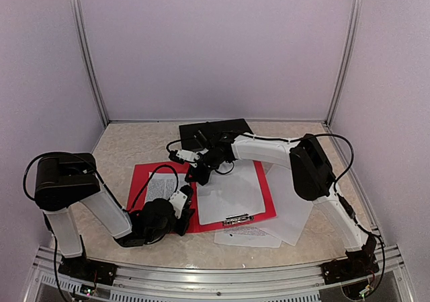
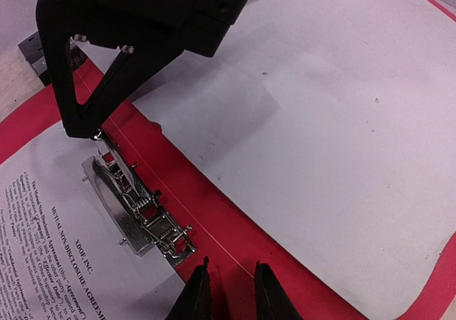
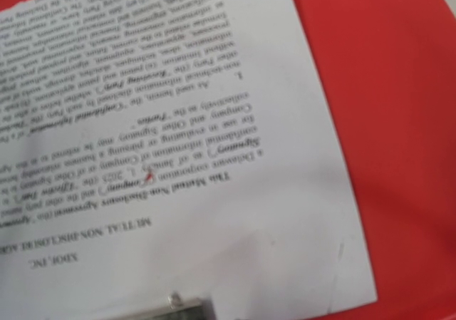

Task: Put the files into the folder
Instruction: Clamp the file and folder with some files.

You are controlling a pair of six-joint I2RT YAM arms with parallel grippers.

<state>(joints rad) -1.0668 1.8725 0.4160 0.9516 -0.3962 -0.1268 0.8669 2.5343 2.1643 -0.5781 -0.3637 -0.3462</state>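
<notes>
The red folder (image 1: pixel 142 174) lies open on the table. Of the files, a printed sheet (image 1: pixel 161 187) (image 3: pixel 178 120) rests on its left half and a blank sheet (image 1: pixel 232 194) (image 2: pixel 320 142) on its right half. More sheets (image 1: pixel 292 214) lie outside it at the right. My right gripper (image 1: pixel 197 175) (image 2: pixel 87 129) is shut, its tips against the raised lever of the metal clamp (image 2: pixel 139 209) on the spine; whether it pinches the lever I cannot tell. My left gripper (image 1: pixel 187 211) (image 2: pixel 229 281) stands slightly open over the red spine, with nothing between its fingers.
A black flat pad (image 1: pixel 215 132) lies at the back behind the folder. A small printed sheet (image 1: pixel 248 236) sits just in front of the folder's near edge. A metal clip (image 1: pixel 238 218) holds the bottom of the blank sheet. Walls close in the table on three sides.
</notes>
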